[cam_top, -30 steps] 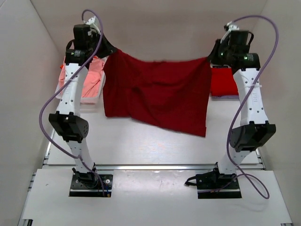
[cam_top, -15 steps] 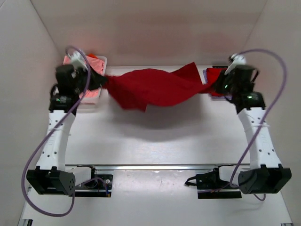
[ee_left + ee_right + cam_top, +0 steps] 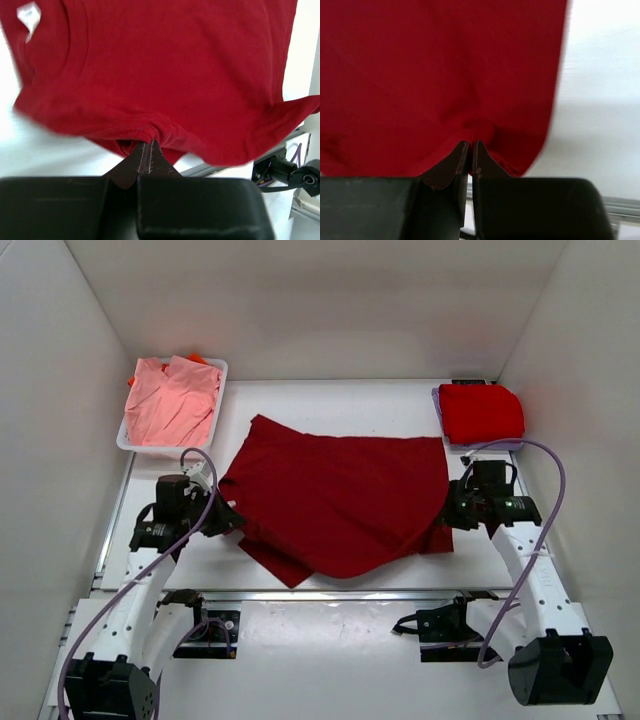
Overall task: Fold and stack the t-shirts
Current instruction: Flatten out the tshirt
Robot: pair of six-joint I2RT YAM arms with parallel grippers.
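A dark red t-shirt [image 3: 340, 495] lies partly on the white table, its near edge hanging toward the front rail. My left gripper [image 3: 232, 519] is shut on the shirt's left near edge, seen bunched at the fingertips in the left wrist view [image 3: 147, 142]. My right gripper [image 3: 447, 512] is shut on the shirt's right near edge, also seen in the right wrist view [image 3: 471, 145]. A folded red t-shirt [image 3: 482, 412] lies at the back right. Pink t-shirts [image 3: 172, 400] lie crumpled in a white tray [image 3: 123, 443] at the back left.
White walls close in the table on the left, back and right. A metal rail [image 3: 340, 594] runs along the table's near edge, with both arm bases on its near side.
Both arms have swung down and toward the near edge, carrying the red shirt from hanging in the air to lying partly on the table, its near side still held up.
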